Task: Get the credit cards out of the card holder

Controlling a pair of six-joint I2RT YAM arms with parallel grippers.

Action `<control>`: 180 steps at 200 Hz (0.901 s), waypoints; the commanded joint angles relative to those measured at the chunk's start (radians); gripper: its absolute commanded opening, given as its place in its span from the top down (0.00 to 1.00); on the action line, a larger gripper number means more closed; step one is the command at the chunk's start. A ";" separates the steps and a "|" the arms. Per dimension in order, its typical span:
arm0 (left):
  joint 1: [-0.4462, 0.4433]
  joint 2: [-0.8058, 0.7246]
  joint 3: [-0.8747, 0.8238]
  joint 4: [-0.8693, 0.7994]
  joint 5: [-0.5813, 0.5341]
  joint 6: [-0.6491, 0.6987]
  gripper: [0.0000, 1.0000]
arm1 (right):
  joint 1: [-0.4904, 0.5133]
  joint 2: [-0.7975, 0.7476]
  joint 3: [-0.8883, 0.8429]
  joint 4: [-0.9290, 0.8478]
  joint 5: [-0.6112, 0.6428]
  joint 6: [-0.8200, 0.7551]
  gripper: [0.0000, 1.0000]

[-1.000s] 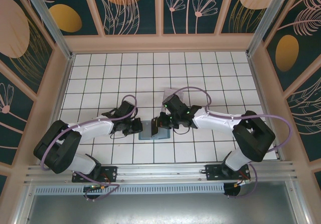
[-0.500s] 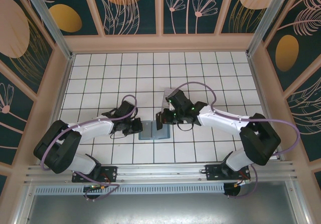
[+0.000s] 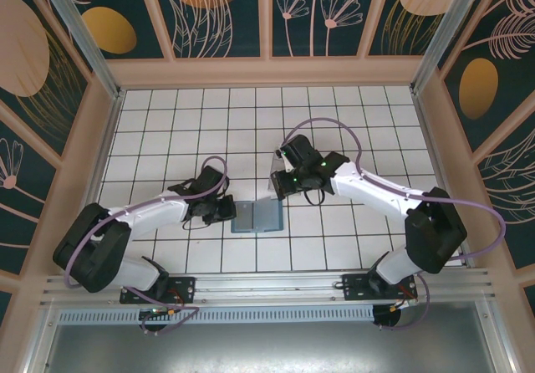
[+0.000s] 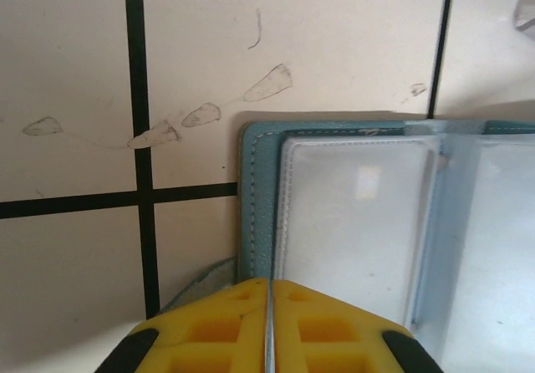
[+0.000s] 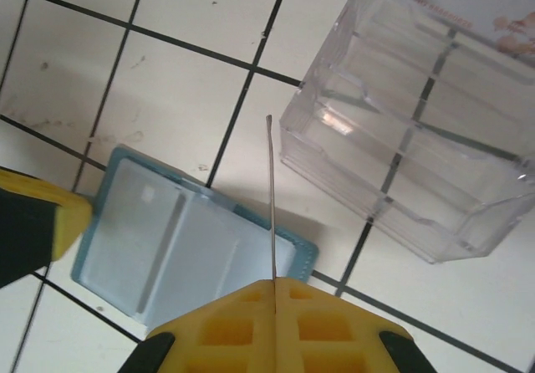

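The teal-blue card holder lies open on the tiles, its grey-blue clear pockets facing up. My left gripper is shut at the holder's left edge with a thin grey sliver between its fingers; the grey strap tab pokes out beside them. My right gripper is shut on a black thin credit card, seen edge-on, raised above the holder's right end. In the top view the right gripper hangs just behind the holder and the left gripper sits at its left. The black card is in my right gripper.
A clear plastic tray with compartments stands on the tiles just beyond the right gripper. The left gripper's yellow finger shows at the holder's left side. Open tiles lie to the back and right; wooden walls ring the floor.
My right gripper has lifted off the card holder and drawn back toward the clear tray with the black card in it. The left arm and the holder have stayed put.
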 commanded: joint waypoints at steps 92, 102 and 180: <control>-0.028 -0.006 0.060 -0.023 0.010 0.008 0.88 | -0.054 0.060 0.172 -0.178 0.090 -0.557 1.00; -0.027 0.000 0.060 -0.021 0.010 0.011 0.88 | -0.060 0.045 0.164 -0.175 0.044 -0.641 1.00; -0.027 0.025 0.076 -0.044 0.005 0.023 0.88 | -0.119 0.117 0.280 -0.308 -0.050 -1.050 1.00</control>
